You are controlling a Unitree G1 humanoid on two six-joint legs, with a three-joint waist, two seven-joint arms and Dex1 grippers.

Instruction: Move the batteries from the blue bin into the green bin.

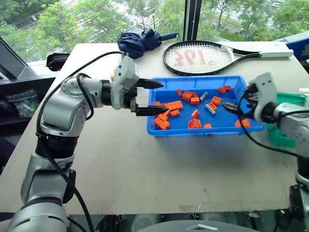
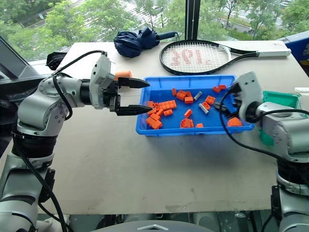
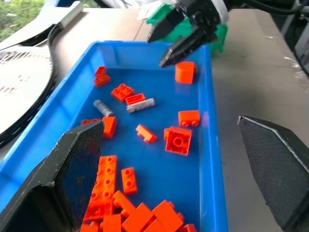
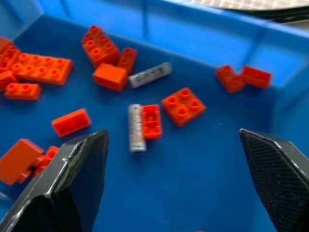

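Jaws wide apart, both empty.

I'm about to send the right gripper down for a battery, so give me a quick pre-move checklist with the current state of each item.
1. Right gripper open and empty: ok.
2. Silver-grey cylindrical batteries left in the wide bright blue plastic bin: ok, two show, the nearer battery and the farther battery.
3. Nearer battery free to grasp: not ok, an orange plastic brick lies right against its side.
4. Left gripper out of the way: ok, open at the bin's far end from the right gripper.
5. Small teal-green plastic bin reachable: cannot tell, the right arm hides most of it.
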